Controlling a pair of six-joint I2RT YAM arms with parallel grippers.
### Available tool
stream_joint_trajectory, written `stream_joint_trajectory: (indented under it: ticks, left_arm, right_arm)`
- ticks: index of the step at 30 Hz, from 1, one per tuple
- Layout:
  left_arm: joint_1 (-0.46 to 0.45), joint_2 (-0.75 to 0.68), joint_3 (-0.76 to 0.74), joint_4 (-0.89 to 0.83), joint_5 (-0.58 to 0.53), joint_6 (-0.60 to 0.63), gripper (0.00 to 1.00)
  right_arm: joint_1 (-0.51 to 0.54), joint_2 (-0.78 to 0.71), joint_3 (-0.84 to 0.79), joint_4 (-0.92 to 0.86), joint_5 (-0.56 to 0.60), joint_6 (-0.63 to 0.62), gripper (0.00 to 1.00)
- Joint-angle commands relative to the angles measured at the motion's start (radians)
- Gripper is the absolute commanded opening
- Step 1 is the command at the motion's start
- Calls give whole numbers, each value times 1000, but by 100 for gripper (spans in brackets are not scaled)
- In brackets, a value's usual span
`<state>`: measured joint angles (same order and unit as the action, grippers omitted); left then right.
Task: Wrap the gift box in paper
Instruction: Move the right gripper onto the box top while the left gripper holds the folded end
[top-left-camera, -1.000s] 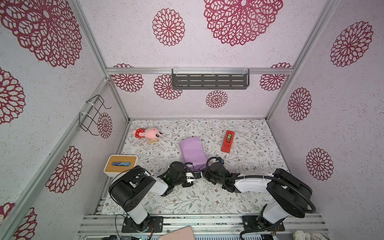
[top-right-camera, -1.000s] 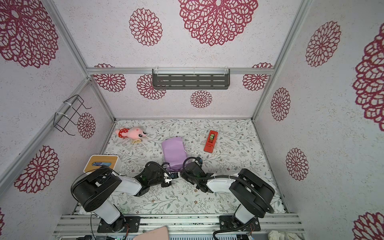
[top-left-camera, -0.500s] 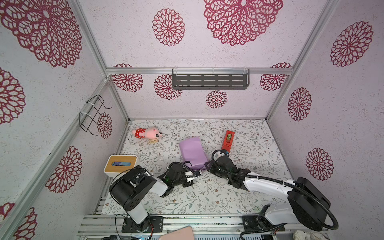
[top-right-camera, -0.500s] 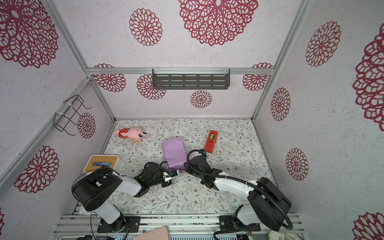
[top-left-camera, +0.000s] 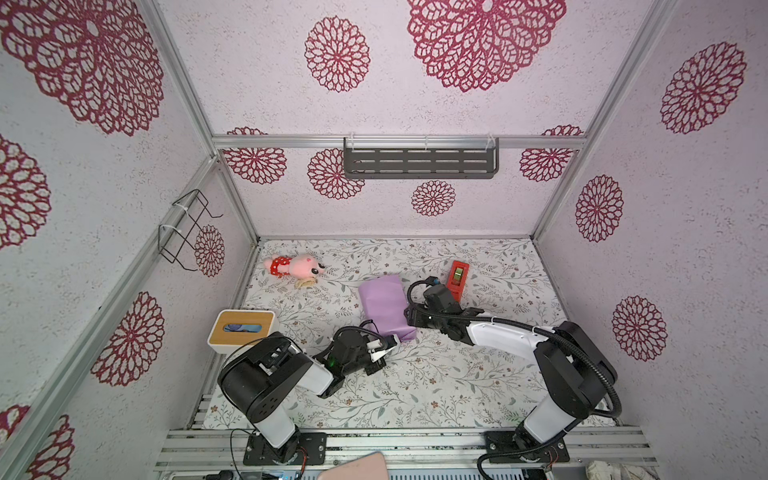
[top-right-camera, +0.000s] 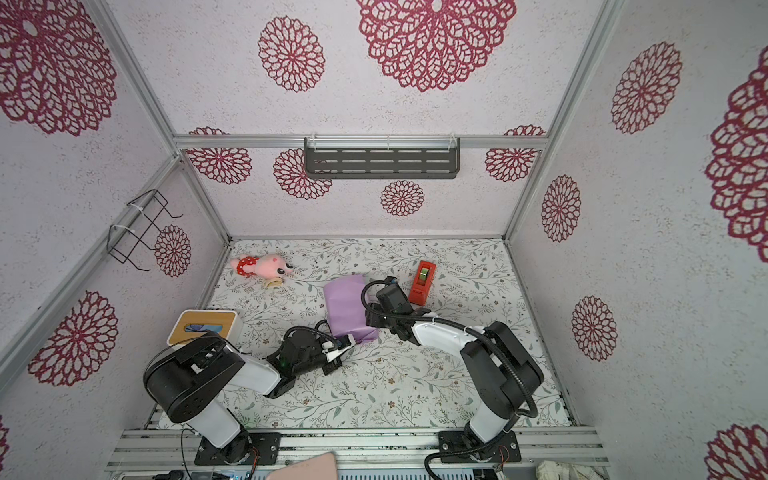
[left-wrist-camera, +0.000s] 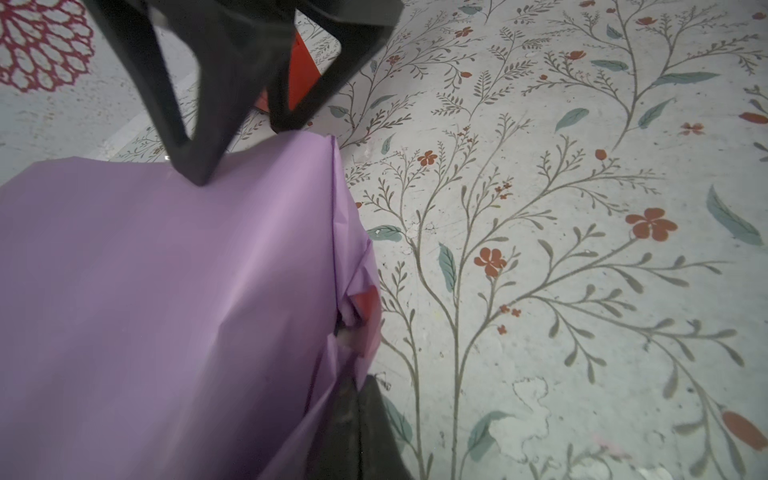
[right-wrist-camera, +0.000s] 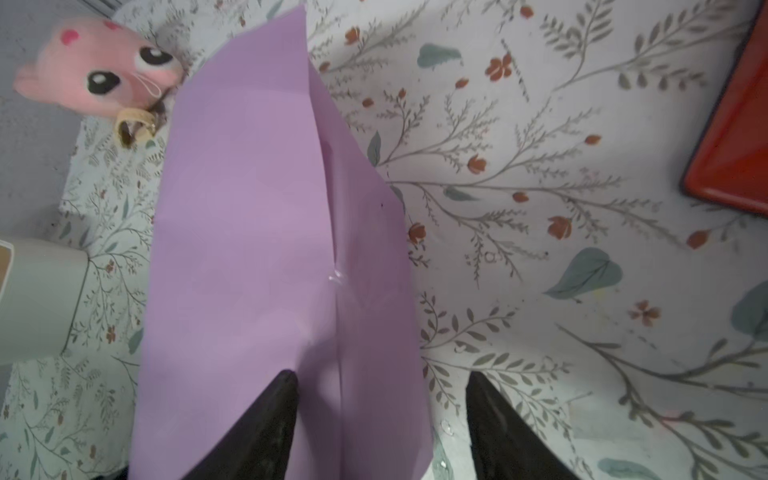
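Observation:
The paper (top-left-camera: 384, 303) (top-right-camera: 347, 303) lies lilac side out, folded round a cuboid shape in the middle of the table. The gift box is hidden under it. My left gripper (top-left-camera: 390, 343) (top-right-camera: 351, 343) is shut at the parcel's near end. In the left wrist view its tips (left-wrist-camera: 359, 399) sit against the crumpled end fold, where a bit of pink face (left-wrist-camera: 370, 328) shows. Whether it pinches a fold I cannot tell. My right gripper (top-left-camera: 409, 318) (right-wrist-camera: 382, 382) stands open at the parcel's right side, one finger over the paper (right-wrist-camera: 249, 228), one over the table.
A red tape dispenser (top-left-camera: 458, 274) (top-right-camera: 424, 278) lies just behind the right gripper. A pink plush toy (top-left-camera: 295, 266) lies at the back left. A white tissue box with a wooden top (top-left-camera: 242, 328) stands by the left wall. A grey shelf (top-left-camera: 419, 162) hangs on the back wall.
My right gripper has left the parcel's near end, moved back along its right side and opened. The left gripper has stayed shut in place.

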<state>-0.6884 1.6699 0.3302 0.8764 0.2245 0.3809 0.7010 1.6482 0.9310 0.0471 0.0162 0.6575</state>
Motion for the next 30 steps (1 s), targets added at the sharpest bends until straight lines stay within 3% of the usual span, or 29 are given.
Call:
stream_joint_trajectory:
  ticks: [1, 17, 30]
  left_arm:
    - [6, -22, 5, 20, -22, -51, 0]
    - [15, -60, -19, 73, -66, -125, 0]
    - [22, 6, -5, 153, -108, -227, 0]
  right_arm:
    - [3, -14, -13, 1, -41, -43, 67]
    - [3, -1, -75, -9, -37, -34, 66]
    - [5, -12, -92, 3, -48, -61, 64]
